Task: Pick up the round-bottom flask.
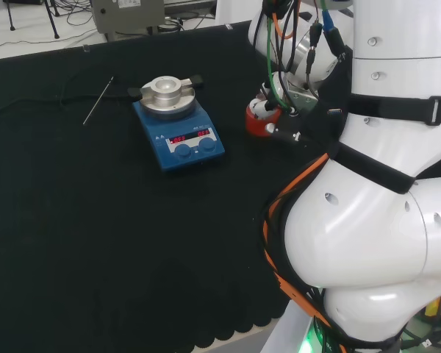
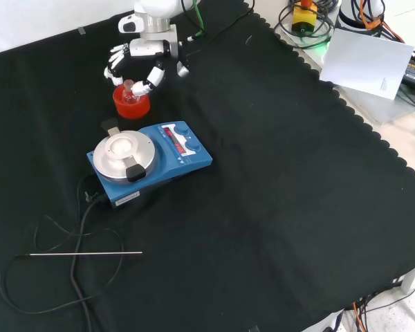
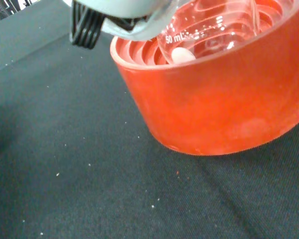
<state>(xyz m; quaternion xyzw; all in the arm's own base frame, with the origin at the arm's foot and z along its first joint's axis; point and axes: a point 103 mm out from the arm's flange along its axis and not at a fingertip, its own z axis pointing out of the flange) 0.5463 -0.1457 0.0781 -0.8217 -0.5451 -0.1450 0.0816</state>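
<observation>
The round-bottom flask (image 3: 214,25) is clear glass with a small white stir bar inside. It sits in a red ribbed ring stand (image 3: 214,109). In the front view the flask's neck (image 2: 128,88) rises from the stand (image 2: 132,104) at the upper left of the cloth. The hand (image 2: 146,54) hangs just above it, fingers spread and half bent on either side of the neck. One fingertip is close to the neck; I cannot tell whether it touches. In the head view the stand (image 1: 261,121) peeks out beside the hand (image 1: 288,99) and the arm's white links.
A blue hotplate stirrer (image 2: 152,159) with a silver top stands just in front of the stand in the front view, and to its left in the head view (image 1: 180,132). Its black cable (image 2: 76,228) and a thin metal rod (image 2: 83,254) lie on the cloth.
</observation>
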